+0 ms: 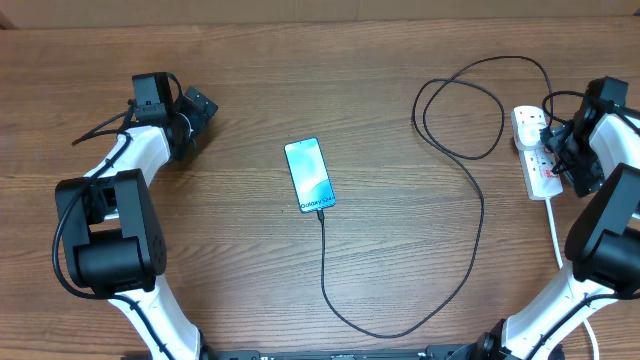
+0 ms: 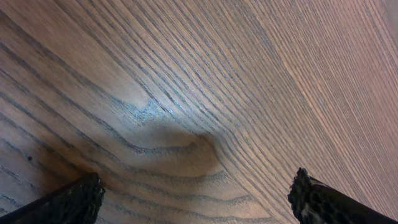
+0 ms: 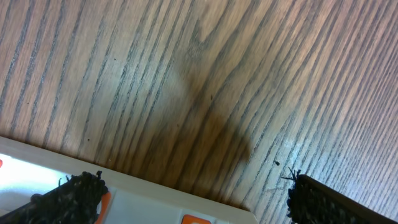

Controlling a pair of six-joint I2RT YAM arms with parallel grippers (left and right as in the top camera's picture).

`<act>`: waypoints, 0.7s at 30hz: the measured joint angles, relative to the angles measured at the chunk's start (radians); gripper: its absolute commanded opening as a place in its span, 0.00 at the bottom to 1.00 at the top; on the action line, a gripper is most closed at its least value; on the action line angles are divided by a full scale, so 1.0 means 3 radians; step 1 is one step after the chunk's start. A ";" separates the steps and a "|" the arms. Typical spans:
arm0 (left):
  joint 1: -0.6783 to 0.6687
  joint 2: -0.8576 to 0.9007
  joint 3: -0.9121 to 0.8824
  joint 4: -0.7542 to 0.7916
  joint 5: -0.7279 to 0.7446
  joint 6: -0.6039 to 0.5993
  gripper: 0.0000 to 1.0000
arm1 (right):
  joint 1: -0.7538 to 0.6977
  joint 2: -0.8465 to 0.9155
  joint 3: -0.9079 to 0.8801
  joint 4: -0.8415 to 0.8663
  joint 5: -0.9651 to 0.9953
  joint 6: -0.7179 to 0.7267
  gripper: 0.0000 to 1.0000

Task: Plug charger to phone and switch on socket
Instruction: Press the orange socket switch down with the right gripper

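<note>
One phone [image 1: 309, 175] is laid on tabletop [image 1: 250, 80], charger [image 1: 480, 215] joined at its lower end; socket [image 1: 536, 155] is set far right; left gripper [image 2: 196, 199], right gripper [image 3: 194, 190] are spread open.

Evenly lit from above, a brown wooden table [image 1: 250, 80] with bold, dark grain fills the overhead view, and a paler band [image 1: 300, 10] runs along its far edge. Close views show swirling grain, soft shadows and a dull sheen.
</note>
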 measured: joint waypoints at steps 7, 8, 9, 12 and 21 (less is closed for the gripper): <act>0.0000 0.0000 0.0000 0.0000 0.0000 0.0000 0.99 | 0.0000 0.0000 0.0000 -0.0013 0.0000 -0.0024 1.00; 0.0000 0.0000 0.0000 -0.0001 0.0000 0.0000 1.00 | 0.0000 0.0000 0.0000 -0.0013 0.0000 -0.0024 1.00; 0.0000 0.0000 0.0000 -0.0001 -0.0001 0.0000 1.00 | 0.0000 0.0000 0.0000 -0.0015 -0.0005 -0.0024 1.00; 0.0000 0.0000 0.0000 0.0000 0.0000 0.0000 1.00 | -0.0004 0.0000 0.0000 -0.0031 -0.0050 -0.0025 1.00; 0.0000 0.0000 0.0000 0.0000 -0.0001 0.0000 1.00 | -0.0028 0.0000 0.0017 -0.0075 -0.0146 -0.0064 1.00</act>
